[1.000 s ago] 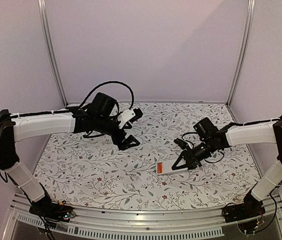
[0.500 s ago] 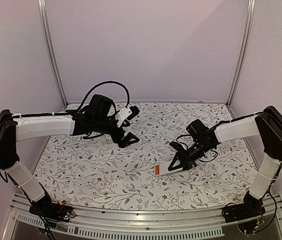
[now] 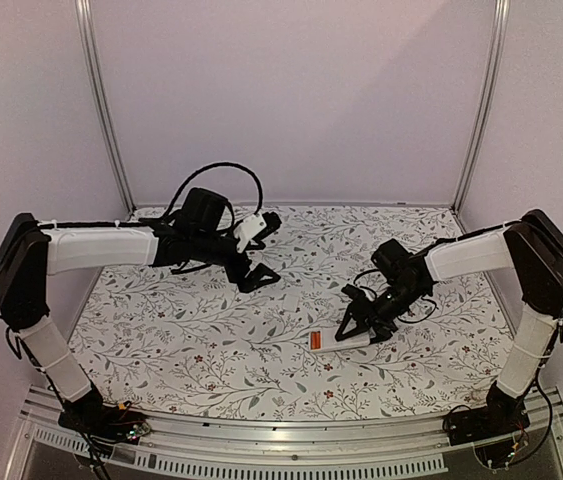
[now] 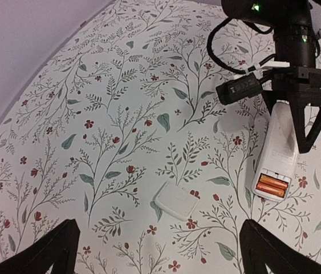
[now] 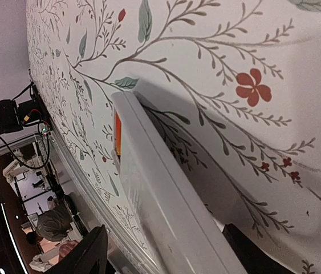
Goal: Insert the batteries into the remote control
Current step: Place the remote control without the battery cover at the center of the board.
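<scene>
White, light, slick plastic: we'd take the remote control by its long edges; right gripper straddles it part-open, left gripper gapes empty.

White tabletop printed with grey-green leafy sprigs and small red flowers. The slim white plastic remote control shows two glossy orange-red cylindrical batteries in its end. Beside the remote, the small rectangular plastic cover is plain white.
</scene>
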Controlling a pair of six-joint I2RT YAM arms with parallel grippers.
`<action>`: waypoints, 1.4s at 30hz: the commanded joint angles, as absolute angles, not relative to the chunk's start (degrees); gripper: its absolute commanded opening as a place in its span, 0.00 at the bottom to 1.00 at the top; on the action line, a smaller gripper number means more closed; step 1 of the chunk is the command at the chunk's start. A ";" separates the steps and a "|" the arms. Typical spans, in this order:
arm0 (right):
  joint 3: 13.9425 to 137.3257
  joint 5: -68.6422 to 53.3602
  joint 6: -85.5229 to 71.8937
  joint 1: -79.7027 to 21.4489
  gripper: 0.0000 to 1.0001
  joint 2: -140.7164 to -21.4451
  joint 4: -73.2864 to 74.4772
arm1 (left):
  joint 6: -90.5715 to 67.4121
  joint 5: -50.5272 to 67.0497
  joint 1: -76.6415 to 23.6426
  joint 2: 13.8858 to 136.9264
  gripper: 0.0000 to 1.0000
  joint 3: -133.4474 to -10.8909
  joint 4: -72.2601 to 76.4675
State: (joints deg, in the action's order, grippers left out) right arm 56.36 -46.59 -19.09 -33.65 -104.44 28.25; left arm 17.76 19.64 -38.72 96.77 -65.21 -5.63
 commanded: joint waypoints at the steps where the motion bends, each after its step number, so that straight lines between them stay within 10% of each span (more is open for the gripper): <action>1: 57.61 -41.66 -17.76 -32.02 0.71 -105.00 31.19 | 25.64 24.24 -37.89 99.29 1.00 -66.42 -9.19; 17: 58.02 -32.53 -17.02 -30.83 0.98 -103.31 36.24 | 46.70 24.29 -40.03 120.48 0.92 -89.31 -34.31; 30: 56.62 -31.56 -16.69 -29.98 0.99 -101.45 37.34 | 50.83 24.02 -41.81 134.20 0.89 -106.35 -47.38; 42: 54.97 -33.31 -16.61 -29.84 0.99 -99.67 37.74 | 50.65 21.22 -42.31 134.87 0.62 -104.17 -48.39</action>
State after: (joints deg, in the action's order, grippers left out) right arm 56.90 -35.00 -17.02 -30.20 -100.20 35.55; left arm 50.94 22.44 -41.63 134.91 -106.19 -47.00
